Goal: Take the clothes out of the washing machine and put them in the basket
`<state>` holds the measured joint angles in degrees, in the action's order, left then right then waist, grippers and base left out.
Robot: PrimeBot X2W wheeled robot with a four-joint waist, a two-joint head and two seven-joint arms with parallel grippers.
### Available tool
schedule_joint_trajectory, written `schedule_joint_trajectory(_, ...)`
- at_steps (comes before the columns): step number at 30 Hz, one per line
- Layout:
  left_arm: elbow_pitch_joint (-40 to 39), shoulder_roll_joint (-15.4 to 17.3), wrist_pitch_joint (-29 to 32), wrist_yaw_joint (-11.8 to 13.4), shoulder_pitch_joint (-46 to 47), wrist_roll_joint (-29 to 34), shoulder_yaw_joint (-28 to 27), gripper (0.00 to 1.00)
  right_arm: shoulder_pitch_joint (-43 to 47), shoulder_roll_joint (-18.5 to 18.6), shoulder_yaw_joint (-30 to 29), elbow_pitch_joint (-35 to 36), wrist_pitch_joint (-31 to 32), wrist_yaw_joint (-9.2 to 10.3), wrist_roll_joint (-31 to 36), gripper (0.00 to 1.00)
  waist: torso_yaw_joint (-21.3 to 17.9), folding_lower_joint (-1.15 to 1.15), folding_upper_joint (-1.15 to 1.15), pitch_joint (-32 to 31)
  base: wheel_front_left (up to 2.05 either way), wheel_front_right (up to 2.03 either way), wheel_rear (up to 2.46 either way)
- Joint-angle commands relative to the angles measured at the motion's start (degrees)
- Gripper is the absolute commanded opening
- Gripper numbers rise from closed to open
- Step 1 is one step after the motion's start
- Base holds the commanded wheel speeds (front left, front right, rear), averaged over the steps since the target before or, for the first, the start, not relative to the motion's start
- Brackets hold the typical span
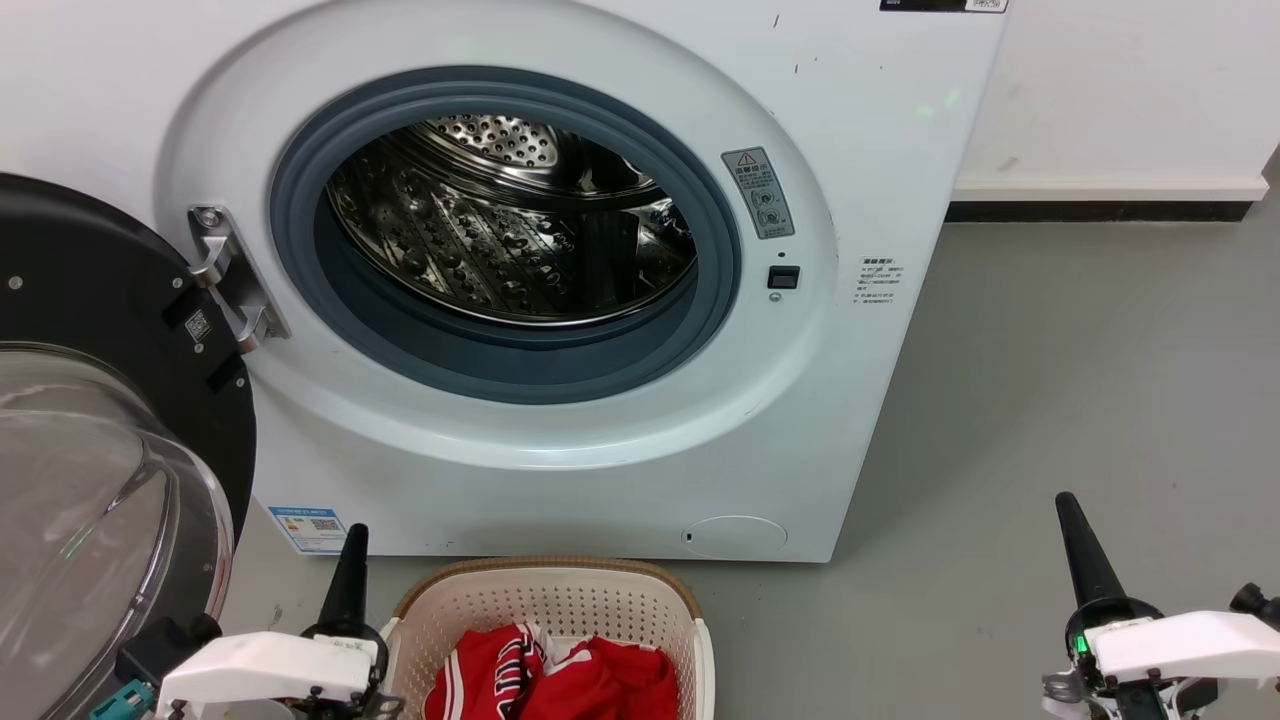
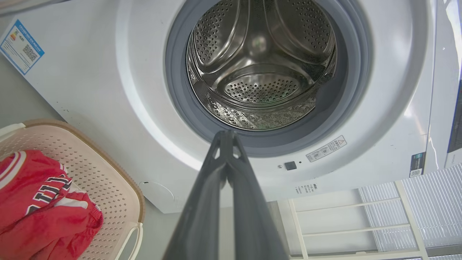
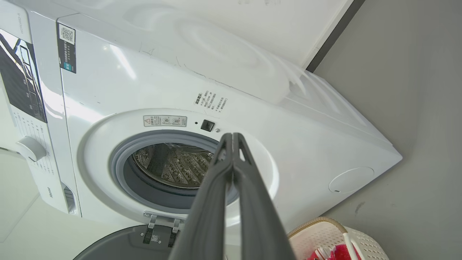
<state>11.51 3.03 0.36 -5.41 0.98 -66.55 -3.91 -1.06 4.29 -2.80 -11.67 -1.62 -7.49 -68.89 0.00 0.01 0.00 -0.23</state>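
Observation:
The white washing machine (image 1: 560, 470) stands with its door swung open to the left; its steel drum (image 1: 510, 225) holds nothing I can see. The cream basket (image 1: 560, 600) sits on the floor right before it, with the red clothes (image 1: 560, 675) inside: a jersey with white trim (image 2: 36, 187) beside plain red cloth (image 2: 68, 227). My left gripper (image 1: 355, 535) is shut, just left of the basket. My right gripper (image 1: 1068, 505) is shut, over bare floor far to the right. Both hold nothing.
The open round glass door (image 1: 110, 480) juts out at the left, close to my left arm. Grey floor (image 1: 1050, 400) spreads to the right of the machine, up to a white wall with a dark skirting (image 1: 1100, 211).

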Motion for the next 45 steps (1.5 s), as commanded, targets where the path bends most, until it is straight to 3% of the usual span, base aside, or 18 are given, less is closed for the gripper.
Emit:
schedule_joint_trajectory(1,-0.23,0.03,0.20,-0.20,1.31,-1.06,-0.26,0.00,-1.23,0.39,-0.12,0.10,0.27,-0.01,-1.14,0.00,0.00,0.00,0.00,0.01,0.00,0.00,0.00)
schedule_joint_trajectory(45,2.30,-0.11,5.59,-2.04,5.15,-23.04,-2.45,0.00,-5.07,-0.03,-1.73,-2.08,6.08,0.00,-22.27,0.00,0.00,0.00,0.00,0.35,0.00,0.00,0.00)
